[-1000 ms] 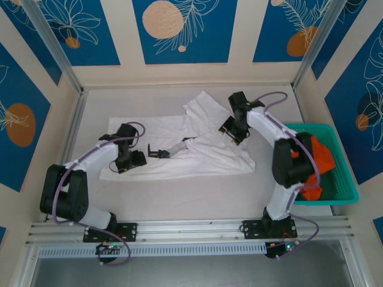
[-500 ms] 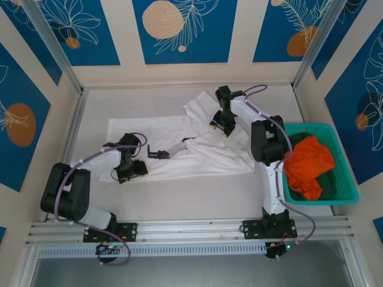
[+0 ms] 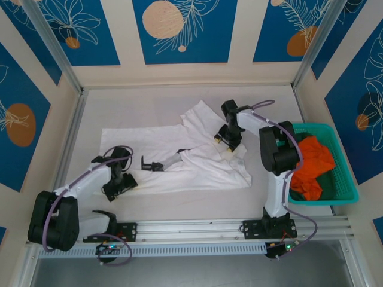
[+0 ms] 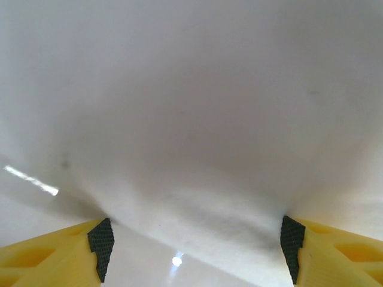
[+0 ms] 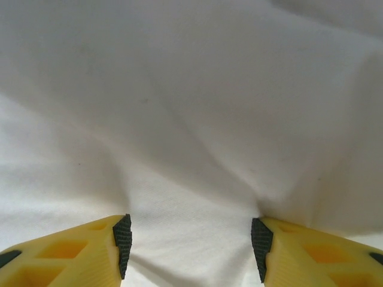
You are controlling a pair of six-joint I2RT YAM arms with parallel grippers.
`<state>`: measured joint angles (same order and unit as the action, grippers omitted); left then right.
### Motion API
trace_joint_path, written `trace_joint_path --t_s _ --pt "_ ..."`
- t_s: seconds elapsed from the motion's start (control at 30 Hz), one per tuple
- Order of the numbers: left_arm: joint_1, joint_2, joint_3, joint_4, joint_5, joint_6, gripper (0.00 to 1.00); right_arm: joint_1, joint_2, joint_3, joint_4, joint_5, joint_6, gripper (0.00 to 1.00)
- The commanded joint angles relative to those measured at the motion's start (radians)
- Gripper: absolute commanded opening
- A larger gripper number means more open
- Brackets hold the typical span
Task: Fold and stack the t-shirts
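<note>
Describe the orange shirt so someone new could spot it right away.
At the table's right edge sits a teal lattice basket. The orange t-shirt lies crumpled inside it, over a dark green t-shirt; it is the only bright orange cloth there.

A teal lattice basket (image 3: 342, 173) is set at the right edge of the table (image 3: 149, 101), close to the right wall. The table is enclosed by cream walls fitted with blue panels (image 3: 179, 30), on which orange discs and white leaves are drawn. A ribbed metal rail (image 3: 191, 230) is fixed along the near edge
</note>
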<state>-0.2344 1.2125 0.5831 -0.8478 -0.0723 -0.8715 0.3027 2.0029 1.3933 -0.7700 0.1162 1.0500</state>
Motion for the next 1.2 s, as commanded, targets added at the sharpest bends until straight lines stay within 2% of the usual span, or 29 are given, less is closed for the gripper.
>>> trace_joint_path --t_s 0.0,0.13,0.27,0.4,0.5,0.6,0.7,0.73,1.03,1.17 --pt "0.024 -0.012 0.026 -0.095 -0.053 -0.058 0.76 -0.01 -0.036 -0.143 0.025 -0.025 0.078 0.6" --pt "0.032 0.044 0.147 -0.086 -0.053 -0.018 0.77 -0.025 -0.079 -0.156 0.045 -0.058 0.052 0.62" --pt "0.044 0.143 0.389 -0.073 -0.051 0.08 0.79 -0.022 -0.131 -0.083 0.055 -0.087 0.013 0.66" --pt "0.105 0.308 0.677 -0.053 -0.014 0.226 0.84 -0.003 -0.208 -0.015 0.12 0.039 -0.046 0.7" --pt "0.179 0.443 0.819 -0.015 0.053 0.305 0.86 -0.013 -0.203 0.004 0.28 0.083 -0.168 0.72" --pt "0.248 0.591 0.946 -0.023 0.103 0.352 0.86 -0.042 -0.12 0.073 0.375 0.089 -0.284 0.73" --pt "0.303 0.714 1.057 -0.048 0.117 0.375 0.84 -0.09 0.008 0.268 0.313 -0.111 -0.401 0.72" --pt "0.317 0.753 1.09 -0.051 0.11 0.38 0.82 -0.097 0.065 0.359 0.257 -0.138 -0.431 0.71" --pt "0.345 0.991 1.301 -0.112 0.044 0.407 0.81 -0.097 0.568 1.043 -0.001 -0.117 -0.543 0.68" --pt "0.363 1.062 1.388 -0.162 -0.002 0.422 0.81 -0.077 0.684 1.193 -0.039 -0.125 -0.601 0.67"
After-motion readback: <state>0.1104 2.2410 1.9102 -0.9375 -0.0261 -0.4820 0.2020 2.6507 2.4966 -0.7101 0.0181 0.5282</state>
